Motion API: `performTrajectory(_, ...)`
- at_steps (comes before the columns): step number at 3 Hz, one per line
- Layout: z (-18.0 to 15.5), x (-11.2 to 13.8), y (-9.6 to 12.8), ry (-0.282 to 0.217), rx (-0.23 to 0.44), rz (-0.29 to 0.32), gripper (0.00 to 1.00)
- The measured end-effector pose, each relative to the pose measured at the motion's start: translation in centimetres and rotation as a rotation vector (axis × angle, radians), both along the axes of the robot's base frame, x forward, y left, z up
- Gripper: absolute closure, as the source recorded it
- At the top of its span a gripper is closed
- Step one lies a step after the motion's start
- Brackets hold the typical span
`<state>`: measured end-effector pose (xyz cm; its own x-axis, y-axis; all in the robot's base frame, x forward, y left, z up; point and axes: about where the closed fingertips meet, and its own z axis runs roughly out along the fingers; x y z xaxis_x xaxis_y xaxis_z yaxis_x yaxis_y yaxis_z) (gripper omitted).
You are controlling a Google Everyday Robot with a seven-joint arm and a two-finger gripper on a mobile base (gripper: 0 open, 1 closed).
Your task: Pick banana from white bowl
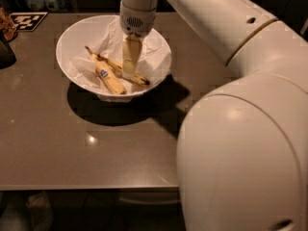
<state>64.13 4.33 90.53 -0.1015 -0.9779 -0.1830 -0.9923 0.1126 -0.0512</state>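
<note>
Brownish-grey glossy table (pixel 72 153), a couple of light glints on the top. The white bowl (pixel 65 44) sits on it toward the far side and throws a dark shadow in front. A black-and-white patterned tag (pixel 28 20) lies flat at the far left corner, with some dark object (pixel 6 52) at the left edge. The gripper (pixel 129 66) hangs down inside the bowl.
</note>
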Motion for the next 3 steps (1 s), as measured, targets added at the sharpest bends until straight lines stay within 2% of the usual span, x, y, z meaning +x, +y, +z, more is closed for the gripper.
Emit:
performTrajectory(2, -2.8, 2.4, 0.4, 0.08, 0.019, -0.13, 0.32)
performTrajectory(3, -3.8, 2.7, 0.1, 0.122, 0.029, -0.183, 0.31)
